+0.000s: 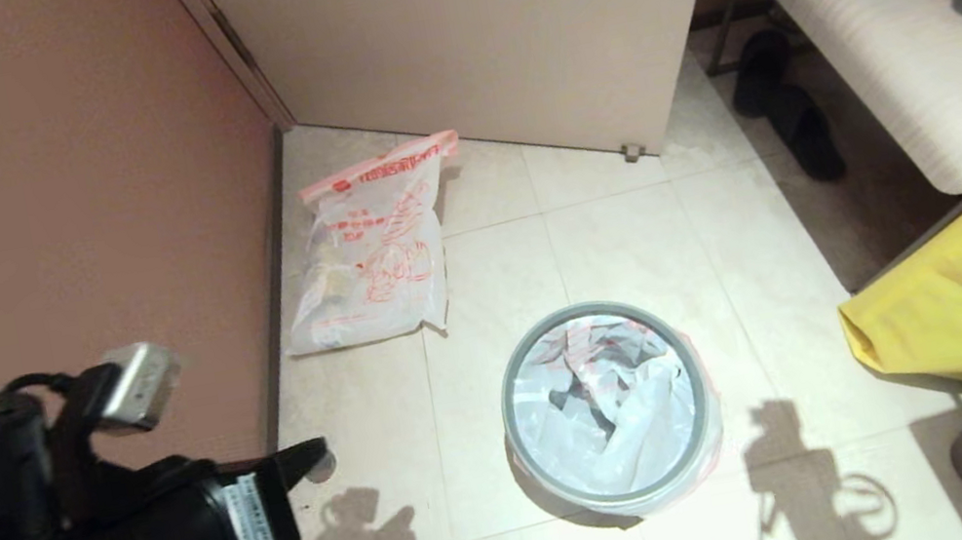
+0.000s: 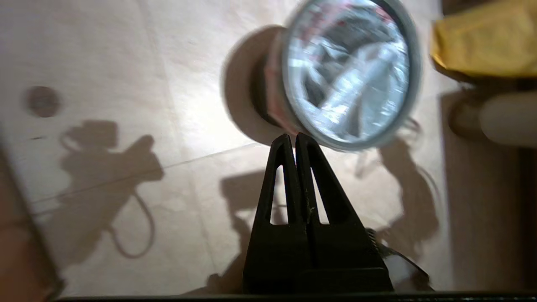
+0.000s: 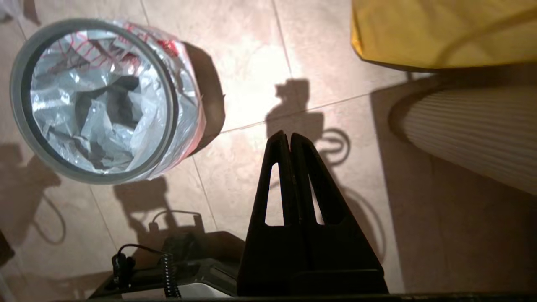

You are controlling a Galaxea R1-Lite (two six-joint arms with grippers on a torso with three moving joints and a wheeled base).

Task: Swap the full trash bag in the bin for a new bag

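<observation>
The bin stands on the floor, new bag lining it under the grey ring; the full bag lies at 11 o'clock from it by the wall, long axis running away from the robot; the left jaws, pressed together and empty, sit nearer the bin, which lies at 3 o'clock from them; the right jaws, likewise closed, show clearly only in their wrist view.
</observation>
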